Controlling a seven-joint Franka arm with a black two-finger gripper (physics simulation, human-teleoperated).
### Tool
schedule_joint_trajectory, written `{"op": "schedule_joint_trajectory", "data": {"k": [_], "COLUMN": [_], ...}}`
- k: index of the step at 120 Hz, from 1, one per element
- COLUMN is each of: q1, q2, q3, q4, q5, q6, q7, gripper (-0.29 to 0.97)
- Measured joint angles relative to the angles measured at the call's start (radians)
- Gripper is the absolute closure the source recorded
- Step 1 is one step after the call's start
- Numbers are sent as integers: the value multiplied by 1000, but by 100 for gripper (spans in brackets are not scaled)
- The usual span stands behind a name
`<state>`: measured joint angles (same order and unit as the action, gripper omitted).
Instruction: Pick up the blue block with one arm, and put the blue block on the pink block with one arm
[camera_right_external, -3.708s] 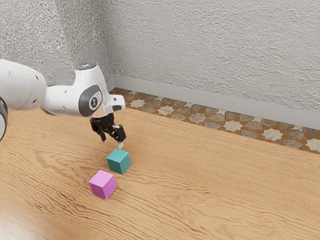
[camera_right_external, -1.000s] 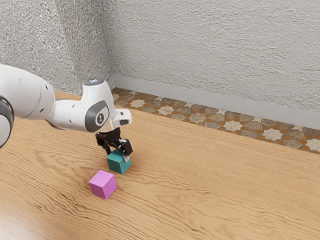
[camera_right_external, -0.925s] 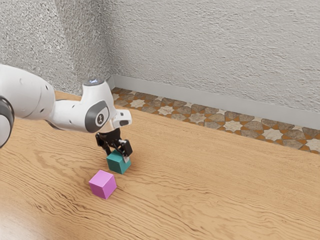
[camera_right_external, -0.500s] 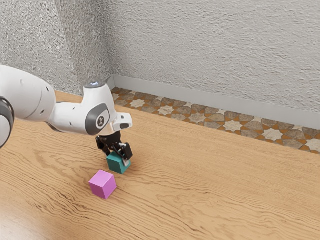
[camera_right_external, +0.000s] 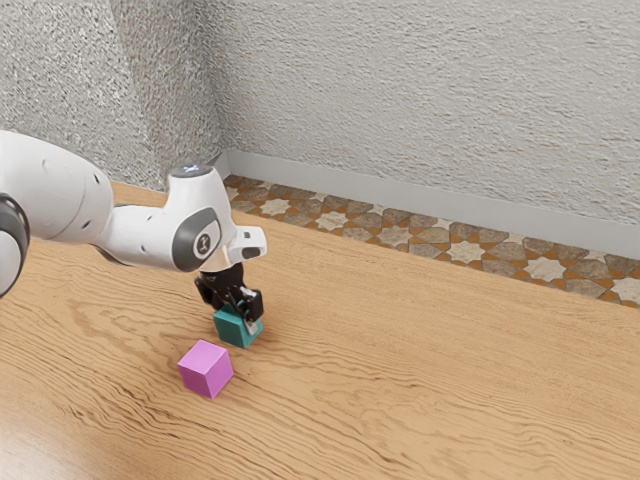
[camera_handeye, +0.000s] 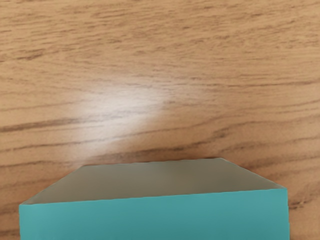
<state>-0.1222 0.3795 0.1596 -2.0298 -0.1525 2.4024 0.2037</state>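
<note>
Wood-grain table (camera_right_external: 430, 370) carrying two cubes, with the pink block (camera_right_external: 205, 368) taken as the landmark; the blue block (camera_right_external: 236, 331), teal in hue, rests on the table just behind the pink block and slightly toward the exterior view's right of it, the two near each other but not touching; the white arm (camera_right_external: 150, 235) reaches in above and behind the pink block, ending in the black gripper (camera_right_external: 236, 319) set low over the blue block; the fingers (camera_right_external: 254, 304) are closed in, one on each side of the blue block's upper part, so that the block lies between them with its top largely covered by the hand; they grip it by its sides, and the block's base sits on the wood; in the wrist view the blue block (camera_handeye: 155, 215) appears directly under the hand, its top face and one side face showing against the table (camera_handeye: 160, 75); a pale sheen marks the grain beyond the block.
</note>
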Motion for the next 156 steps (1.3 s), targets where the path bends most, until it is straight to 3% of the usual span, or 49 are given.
{"op": "schedule_joint_trajectory", "data": {"k": [24,74,116,156], "q1": [1,-43,-53,-73], "q2": [-32,-339,-437,-485], "q3": [2,14,13,19], "q4": [-11,-264,-386,-440], "q5": [12,32,118,153], "q6": [5,20,31,32], "q7": [-20,-67,-120,-151], "gripper": [36,36,37,37]}}
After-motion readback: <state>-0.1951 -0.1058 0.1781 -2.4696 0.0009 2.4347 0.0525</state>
